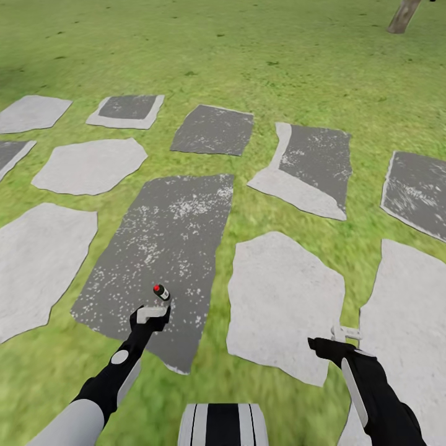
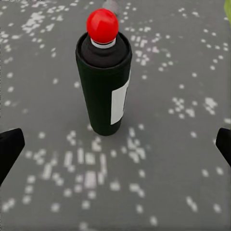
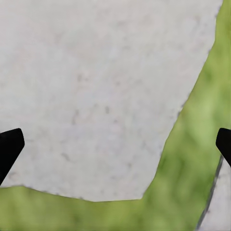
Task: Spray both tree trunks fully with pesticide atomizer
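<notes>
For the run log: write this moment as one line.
phase: pre-grasp | pesticide atomizer: upright on dark paving slab | left end effector: open, close behind it | right end effector: open, idle

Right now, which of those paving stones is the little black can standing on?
The can stands upright on the big dark speckled stone just ahead of the left pincer. Its neighbours on either side are pale and plain.

1. No text, brand, number or sign can be read in any view.
2. The atomizer carries a pale label strip on its side, seen edge-on in the left wrist view; whether anything is printed on it cannot be told.
3. In the head view the atomizer is too small to show any marking.
</notes>
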`<state>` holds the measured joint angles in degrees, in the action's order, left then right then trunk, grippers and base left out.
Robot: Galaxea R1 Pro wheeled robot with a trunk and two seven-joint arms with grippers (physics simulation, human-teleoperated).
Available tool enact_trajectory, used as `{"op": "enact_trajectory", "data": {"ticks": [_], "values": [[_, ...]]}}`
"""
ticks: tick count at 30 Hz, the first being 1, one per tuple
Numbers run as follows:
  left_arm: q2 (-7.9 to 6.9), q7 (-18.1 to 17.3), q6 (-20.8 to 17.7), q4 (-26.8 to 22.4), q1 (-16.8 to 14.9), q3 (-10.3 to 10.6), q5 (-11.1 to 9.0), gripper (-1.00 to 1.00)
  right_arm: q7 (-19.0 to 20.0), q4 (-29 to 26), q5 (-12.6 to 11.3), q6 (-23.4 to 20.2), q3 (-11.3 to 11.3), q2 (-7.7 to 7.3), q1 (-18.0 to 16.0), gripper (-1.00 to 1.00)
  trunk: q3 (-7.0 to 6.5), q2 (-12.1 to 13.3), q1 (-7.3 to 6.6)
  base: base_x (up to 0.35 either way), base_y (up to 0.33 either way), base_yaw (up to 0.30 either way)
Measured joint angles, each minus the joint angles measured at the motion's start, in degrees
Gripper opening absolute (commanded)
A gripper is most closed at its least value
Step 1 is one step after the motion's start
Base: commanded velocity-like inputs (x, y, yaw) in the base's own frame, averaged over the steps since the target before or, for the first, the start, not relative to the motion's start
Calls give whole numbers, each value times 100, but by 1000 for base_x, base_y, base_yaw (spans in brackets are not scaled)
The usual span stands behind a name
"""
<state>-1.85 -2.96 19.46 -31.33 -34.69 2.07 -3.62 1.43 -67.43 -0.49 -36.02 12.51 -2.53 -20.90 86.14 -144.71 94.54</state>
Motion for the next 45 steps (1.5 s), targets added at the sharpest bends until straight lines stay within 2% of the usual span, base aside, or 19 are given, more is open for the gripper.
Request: {"op": "enact_trajectory", "data": {"ticks": [45], "values": [[6,-2,6,0,0,16,12,100,0,0,0,2,0,-2,0,100,0,0,0,56,10,0]]}}
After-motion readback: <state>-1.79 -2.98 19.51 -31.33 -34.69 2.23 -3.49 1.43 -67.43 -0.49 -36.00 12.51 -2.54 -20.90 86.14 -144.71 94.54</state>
